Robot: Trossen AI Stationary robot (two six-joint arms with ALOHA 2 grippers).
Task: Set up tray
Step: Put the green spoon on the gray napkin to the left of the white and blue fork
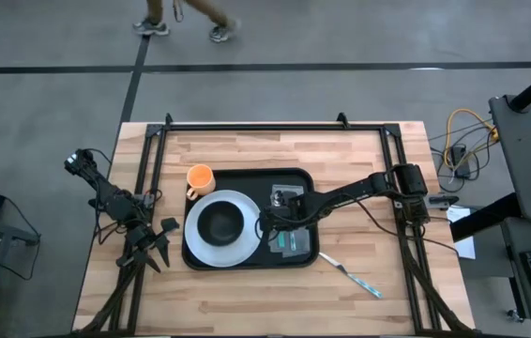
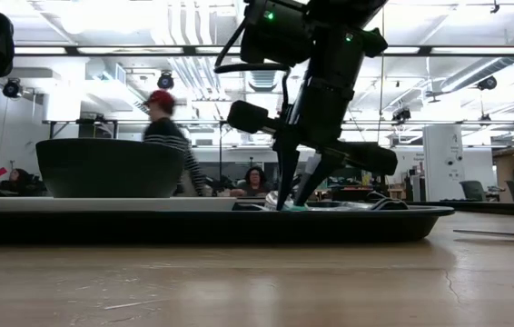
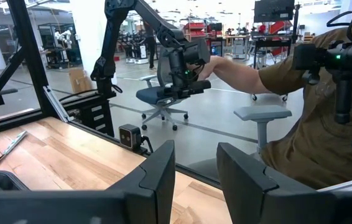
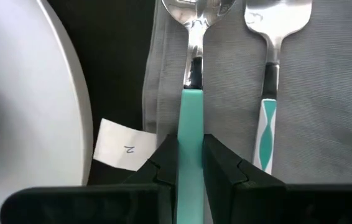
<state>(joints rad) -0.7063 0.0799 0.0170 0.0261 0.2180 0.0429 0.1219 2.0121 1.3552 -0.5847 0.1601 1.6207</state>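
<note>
Two pieces of cutlery lie side by side on the grey napkin [image 4: 325, 93], and I have one of them in my right gripper [image 4: 189, 163]: its fingers are pinched on the teal handle of the spoon [image 4: 191, 93]. The fork [image 4: 274, 74] sits just beside the spoon, not touching it. All of this is on the black tray [image 1: 247, 176], which lies near the middle of the table [image 1: 275, 300], a bit toward the far edge. The white plate [image 1: 237, 246] with the dark bowl [image 1: 219, 222] on it fills the left part of the tray, and an orange cup [image 1: 199, 176] stands at the tray's far left corner. A knife [image 1: 357, 278] lies off the tray, toward the near right corner of the table. I think I am laying the spoon down now. Next I should open the fingers gently, lift straight up so the spoon stays put, then go for the knife. My left gripper [image 3: 194, 177] waits by the left edge of the table, fingers apart, holding nothing.
</note>
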